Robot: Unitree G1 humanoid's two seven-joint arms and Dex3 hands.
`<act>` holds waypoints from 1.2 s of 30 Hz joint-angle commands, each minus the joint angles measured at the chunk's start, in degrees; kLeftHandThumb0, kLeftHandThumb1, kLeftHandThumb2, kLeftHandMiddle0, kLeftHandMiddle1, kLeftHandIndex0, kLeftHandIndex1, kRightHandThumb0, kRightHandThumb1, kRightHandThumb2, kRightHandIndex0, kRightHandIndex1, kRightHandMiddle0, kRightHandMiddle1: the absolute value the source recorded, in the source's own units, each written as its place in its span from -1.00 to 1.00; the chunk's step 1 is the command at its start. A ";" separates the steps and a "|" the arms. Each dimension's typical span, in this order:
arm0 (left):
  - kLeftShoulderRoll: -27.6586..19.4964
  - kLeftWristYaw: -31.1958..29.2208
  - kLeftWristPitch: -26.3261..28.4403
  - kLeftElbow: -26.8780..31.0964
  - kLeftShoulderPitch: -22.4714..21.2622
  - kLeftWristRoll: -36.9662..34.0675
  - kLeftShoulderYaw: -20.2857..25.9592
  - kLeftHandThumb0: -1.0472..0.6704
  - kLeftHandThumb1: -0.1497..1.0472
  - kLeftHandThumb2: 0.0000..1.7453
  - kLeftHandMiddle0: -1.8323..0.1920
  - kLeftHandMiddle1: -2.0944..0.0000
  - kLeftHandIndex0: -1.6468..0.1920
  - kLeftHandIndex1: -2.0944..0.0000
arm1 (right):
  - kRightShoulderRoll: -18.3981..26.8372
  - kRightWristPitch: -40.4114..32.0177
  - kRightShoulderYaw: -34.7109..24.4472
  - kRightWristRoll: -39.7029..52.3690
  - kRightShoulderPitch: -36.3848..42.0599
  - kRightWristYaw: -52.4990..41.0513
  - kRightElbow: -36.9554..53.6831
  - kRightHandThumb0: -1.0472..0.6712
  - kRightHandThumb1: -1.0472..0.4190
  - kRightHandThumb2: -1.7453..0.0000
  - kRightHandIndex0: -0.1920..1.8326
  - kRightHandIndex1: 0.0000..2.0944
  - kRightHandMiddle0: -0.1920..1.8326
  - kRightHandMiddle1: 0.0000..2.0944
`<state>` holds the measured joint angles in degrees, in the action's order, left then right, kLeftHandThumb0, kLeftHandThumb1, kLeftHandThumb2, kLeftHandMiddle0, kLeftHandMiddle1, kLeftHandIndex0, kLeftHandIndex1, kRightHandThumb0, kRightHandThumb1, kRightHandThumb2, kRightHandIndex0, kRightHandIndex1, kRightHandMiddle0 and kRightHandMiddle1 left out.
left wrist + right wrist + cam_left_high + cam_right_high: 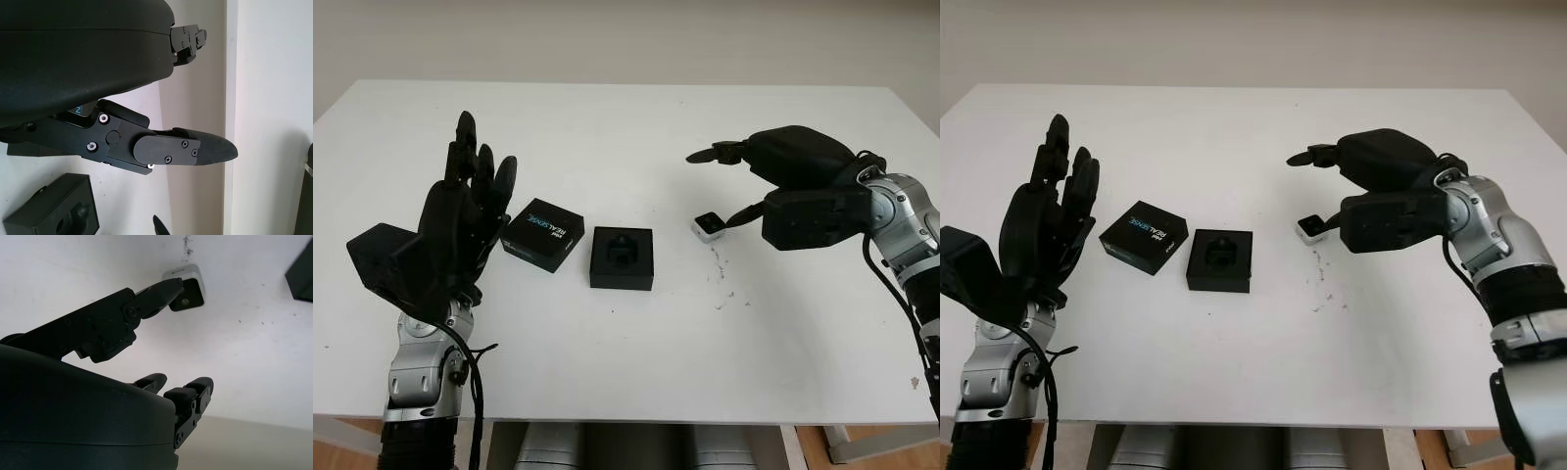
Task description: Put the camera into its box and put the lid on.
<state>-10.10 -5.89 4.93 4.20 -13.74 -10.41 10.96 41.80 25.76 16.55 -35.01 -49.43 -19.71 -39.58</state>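
Observation:
A small white camera (709, 226) with a dark lens face lies on the white table, right of centre. My right hand (736, 186) is open just right of and above it; the thumb tip (168, 288) sits at the camera's (188, 292) edge, the other fingers reach out above it. The open black box (622, 258) with its foam insert stands at the table's middle. Its black lid (543, 234), printed REALSENSE, lies flat just left of the box. My left hand (470, 196) is open, raised upright left of the lid, holding nothing.
The table's (626, 343) front edge runs well below the box. Small dark specks (722, 284) mark the surface right of the box. Behind the table is a pale wall (626, 39).

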 commanded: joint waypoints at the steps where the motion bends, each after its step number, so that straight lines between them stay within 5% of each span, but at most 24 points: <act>1: -0.05 0.10 0.05 -0.32 -1.24 0.39 -0.36 -0.58 1.00 -0.63 0.93 0.95 0.93 0.95 | 0.72 0.86 1.07 -1.04 -1.99 -0.10 -1.01 -0.12 -0.66 0.94 -0.37 -0.83 -0.37 -0.90; 16: -0.12 -0.11 -0.44 -0.47 -1.14 -0.07 -0.42 -0.58 1.00 -0.62 0.93 0.95 0.93 0.95 | 0.35 1.72 6.87 -9.39 -5.17 4.66 -5.93 -0.30 -0.68 0.94 -0.40 -0.92 -0.31 -0.93; 36: -0.32 -0.40 -0.80 -0.17 -0.42 -0.39 -0.13 -0.57 1.00 -0.63 0.92 0.95 0.93 0.95 | -2.77 1.86 7.37 -7.29 -3.46 13.79 -12.44 -0.27 -0.71 0.94 -0.34 -0.92 -0.25 -0.92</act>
<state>-10.10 -6.15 4.58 3.57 -13.74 -10.73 10.48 39.32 27.37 24.03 -42.76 -53.30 -6.53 -51.49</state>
